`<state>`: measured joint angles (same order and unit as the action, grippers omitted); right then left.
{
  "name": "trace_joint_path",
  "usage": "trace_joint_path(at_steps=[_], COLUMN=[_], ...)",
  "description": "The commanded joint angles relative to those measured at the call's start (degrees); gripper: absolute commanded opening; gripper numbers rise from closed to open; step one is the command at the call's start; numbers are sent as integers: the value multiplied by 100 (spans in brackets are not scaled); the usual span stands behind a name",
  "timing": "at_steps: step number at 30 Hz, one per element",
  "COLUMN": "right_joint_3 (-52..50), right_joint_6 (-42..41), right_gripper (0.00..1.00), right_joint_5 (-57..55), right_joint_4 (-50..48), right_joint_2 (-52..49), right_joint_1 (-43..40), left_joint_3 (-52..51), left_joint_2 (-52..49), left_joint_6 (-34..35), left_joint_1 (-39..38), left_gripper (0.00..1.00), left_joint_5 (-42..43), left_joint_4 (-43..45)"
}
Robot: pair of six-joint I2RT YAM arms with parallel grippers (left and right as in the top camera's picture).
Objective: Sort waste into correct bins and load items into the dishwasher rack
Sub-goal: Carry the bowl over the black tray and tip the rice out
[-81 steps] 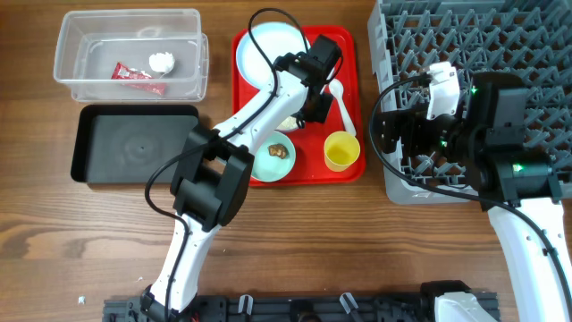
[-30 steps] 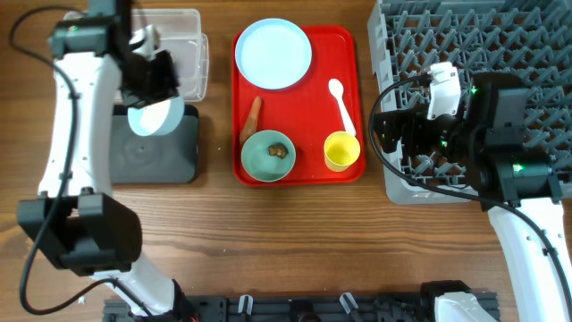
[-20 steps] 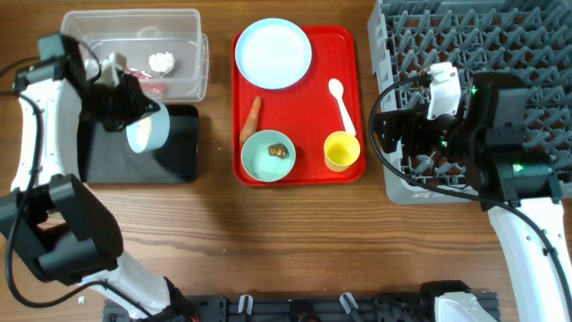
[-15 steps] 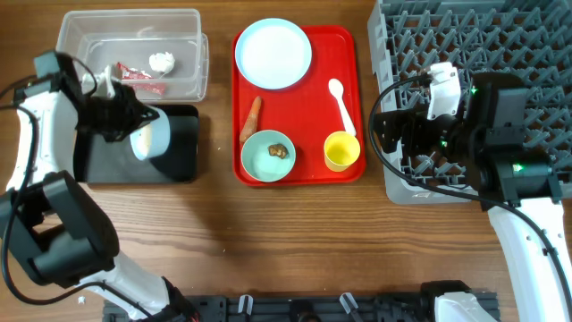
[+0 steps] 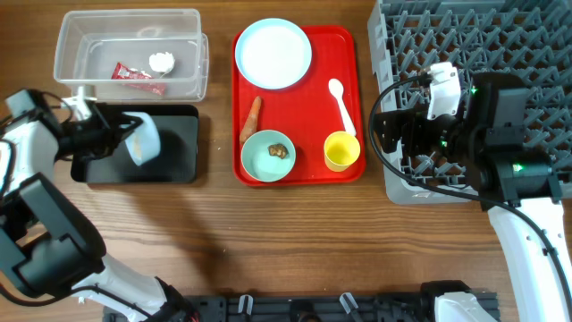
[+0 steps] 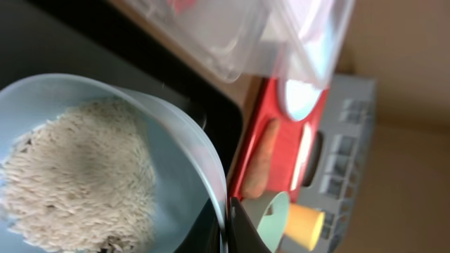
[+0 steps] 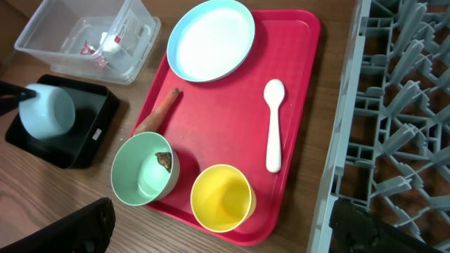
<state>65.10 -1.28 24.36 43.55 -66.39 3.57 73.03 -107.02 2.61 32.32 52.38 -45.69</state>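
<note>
My left gripper (image 5: 121,140) is shut on the rim of the pale blue bowl (image 5: 143,139), tipped on its side over the black tray (image 5: 179,143). White rice (image 6: 74,176) lies inside the bowl (image 6: 176,161). The clear tub (image 5: 130,54) holds the red wrapper (image 5: 134,75) and tissue ball (image 5: 161,62). On the red serving tray (image 5: 304,107) are the blue plate (image 5: 273,53), carrot piece (image 5: 253,116), mint-green bowl (image 5: 268,156) with the brown lump (image 5: 278,151), yellow cup (image 5: 340,150) and white spoon (image 5: 340,102). My right gripper (image 7: 218,232) is open, above the table by the grey rack (image 5: 474,54).
The rack fills the right side of the table, with my right arm (image 5: 500,134) over its front left corner. Bare wood lies in front of the trays. The right wrist view shows the rack edge (image 7: 394,105) beside the serving tray.
My left arm carried the pale blue bowl from the serving tray to the black tray, then swung left and tipped it on its side. The right arm has not moved.
</note>
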Motion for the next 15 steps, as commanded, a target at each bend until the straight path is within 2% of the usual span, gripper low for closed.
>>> trace_joint_path(at_steps=[1,15], right_joint_3=[153,153], right_joint_6=[-70,-197], right_gripper=[100,100], right_joint_5=[-50,-52], right_joint_4=[-9,-28], right_joint_2=[-28,-28], right_joint_1=[35,35], left_joint_3=[-28,-28], left_joint_2=[116,116], left_joint_6=[-94,-68], left_joint_1=[302,772], left_gripper=[4,4], left_joint_5=[1032,2221], left_joint_4=[181,129])
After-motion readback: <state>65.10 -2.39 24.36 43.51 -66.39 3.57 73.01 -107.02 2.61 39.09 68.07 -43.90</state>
